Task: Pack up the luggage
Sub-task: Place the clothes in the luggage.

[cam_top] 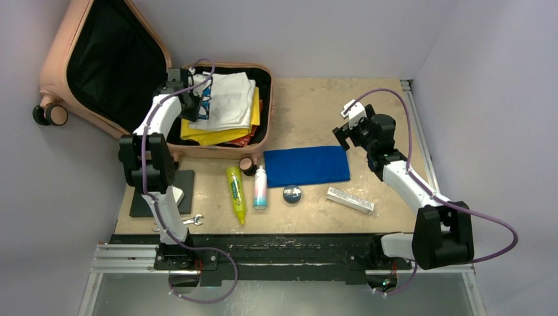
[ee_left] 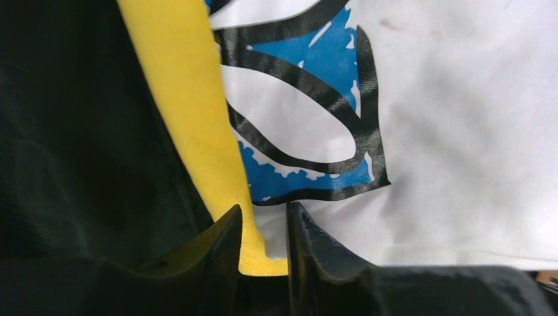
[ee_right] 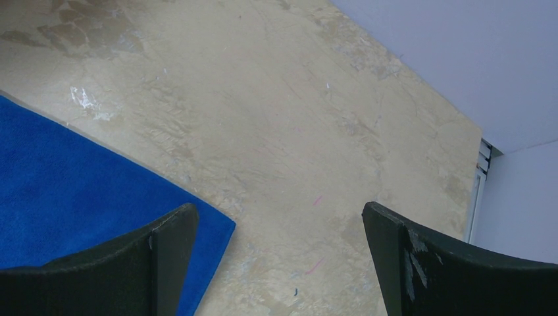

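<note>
Left gripper narrow over yellow cloth in the luggage; right gripper wide above table, beside blue cloth.

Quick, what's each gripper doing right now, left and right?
Left gripper: jaws narrowly apart over the edge of the yellow cloth; a grip cannot be told.
Right gripper: jaws wide open, holding nothing.

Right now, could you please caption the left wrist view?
Jaws at corner of folded yellow cloth beside white blue-printed garment.
</note>
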Tool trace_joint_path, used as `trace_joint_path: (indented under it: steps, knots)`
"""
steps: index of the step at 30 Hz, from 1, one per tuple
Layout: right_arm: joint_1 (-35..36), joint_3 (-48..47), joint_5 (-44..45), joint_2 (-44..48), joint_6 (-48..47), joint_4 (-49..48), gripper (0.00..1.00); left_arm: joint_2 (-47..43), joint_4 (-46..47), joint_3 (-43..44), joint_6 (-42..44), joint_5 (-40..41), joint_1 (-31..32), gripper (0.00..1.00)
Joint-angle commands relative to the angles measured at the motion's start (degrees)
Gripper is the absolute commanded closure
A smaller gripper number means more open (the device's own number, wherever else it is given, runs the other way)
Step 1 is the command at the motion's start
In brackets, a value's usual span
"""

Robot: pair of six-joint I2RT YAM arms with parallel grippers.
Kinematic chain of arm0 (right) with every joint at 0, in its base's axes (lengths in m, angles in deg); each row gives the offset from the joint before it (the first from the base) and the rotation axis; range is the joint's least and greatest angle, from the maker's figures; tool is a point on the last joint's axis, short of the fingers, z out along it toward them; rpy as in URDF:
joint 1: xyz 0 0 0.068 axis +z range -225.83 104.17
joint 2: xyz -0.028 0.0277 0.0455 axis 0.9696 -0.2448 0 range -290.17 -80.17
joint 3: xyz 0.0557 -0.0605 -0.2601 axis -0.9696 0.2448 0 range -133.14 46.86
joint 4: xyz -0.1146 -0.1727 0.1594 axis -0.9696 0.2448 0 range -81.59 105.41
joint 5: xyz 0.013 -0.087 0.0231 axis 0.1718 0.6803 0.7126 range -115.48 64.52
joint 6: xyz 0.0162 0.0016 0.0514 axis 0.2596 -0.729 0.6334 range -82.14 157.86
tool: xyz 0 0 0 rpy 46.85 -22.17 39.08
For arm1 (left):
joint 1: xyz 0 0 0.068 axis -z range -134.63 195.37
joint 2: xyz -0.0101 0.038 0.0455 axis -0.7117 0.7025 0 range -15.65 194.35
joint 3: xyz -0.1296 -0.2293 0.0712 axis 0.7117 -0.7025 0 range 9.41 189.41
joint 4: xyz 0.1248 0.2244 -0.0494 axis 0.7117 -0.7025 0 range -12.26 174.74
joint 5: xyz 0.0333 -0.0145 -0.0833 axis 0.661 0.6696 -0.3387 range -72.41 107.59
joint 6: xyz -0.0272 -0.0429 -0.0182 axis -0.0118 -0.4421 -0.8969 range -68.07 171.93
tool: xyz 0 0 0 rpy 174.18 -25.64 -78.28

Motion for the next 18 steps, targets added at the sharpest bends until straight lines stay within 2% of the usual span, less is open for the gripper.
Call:
trace_joint_path:
  steps: [1,8,13,18]
  knots:
    - [0.32,0.26,-1.28,-0.25,0.76,-1.16,0.01,-1.99,3.78,-4.04,2.13,2.15,-0.43,0.74]
    - [0.30,0.44,-1.50,0.11,0.75,-1.08,0.01,-3.23,4.07,-4.60,1.20,2.24,-2.12,0.74]
    - [0.47,-0.11,-1.93,-0.78,0.81,-0.66,0.01,-7.03,5.50,-1.33,-1.43,-4.73,-2.16,0.56]
    - [0.76,-0.22,-1.97,-0.91,0.75,-0.29,0.01,-7.23,12.40,2.89,-6.99,-9.78,-2.14,0.49]
